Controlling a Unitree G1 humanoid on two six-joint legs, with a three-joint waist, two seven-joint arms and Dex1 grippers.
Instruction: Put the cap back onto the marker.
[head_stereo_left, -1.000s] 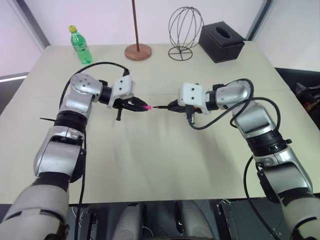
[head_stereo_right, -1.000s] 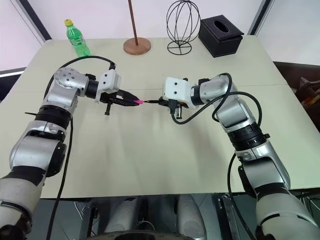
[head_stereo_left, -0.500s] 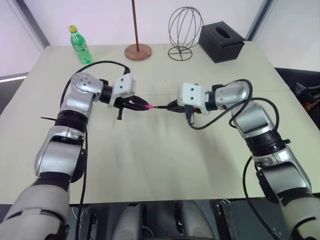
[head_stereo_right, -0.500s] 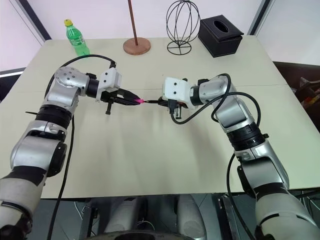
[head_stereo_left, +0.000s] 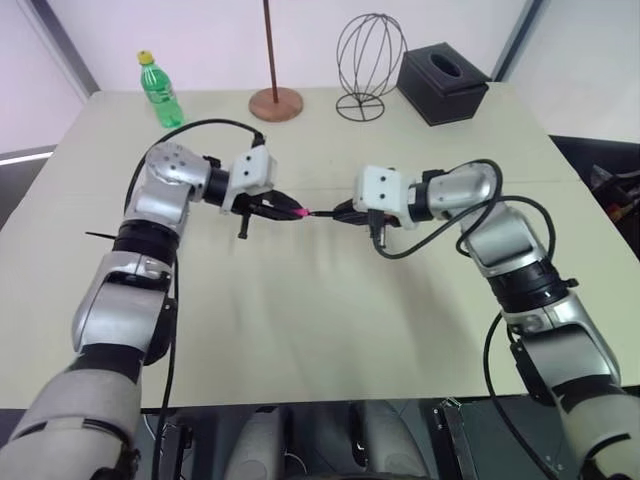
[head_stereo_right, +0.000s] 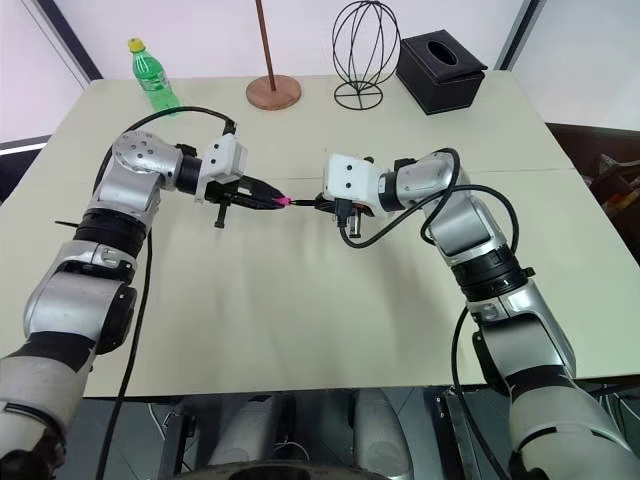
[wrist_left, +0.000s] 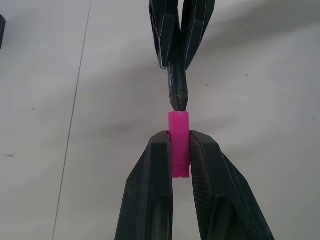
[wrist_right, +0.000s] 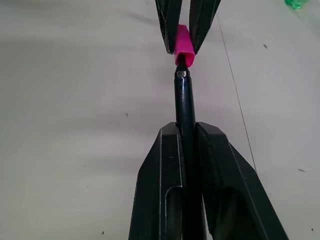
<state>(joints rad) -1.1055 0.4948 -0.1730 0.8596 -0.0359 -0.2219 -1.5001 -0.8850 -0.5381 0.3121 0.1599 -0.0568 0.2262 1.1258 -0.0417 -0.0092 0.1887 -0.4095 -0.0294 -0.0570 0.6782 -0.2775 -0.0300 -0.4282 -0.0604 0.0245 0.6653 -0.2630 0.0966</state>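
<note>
Since the left pincer (wrist_left: 179, 150) is clamped on the cap (wrist_left: 179, 144) and the right pincer (wrist_right: 185, 131) is clamped on the marker (wrist_right: 184, 97), tip just entering the cap's mouth above the table (head_stereo_left: 330, 330), keep both coaxial and push straight in without twisting.

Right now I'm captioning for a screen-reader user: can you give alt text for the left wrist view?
The left gripper pinches a short pink cap between its black fingers, mouth at the tip of a thin black marker. The right gripper holds the marker opposite, above a pale table.
</note>
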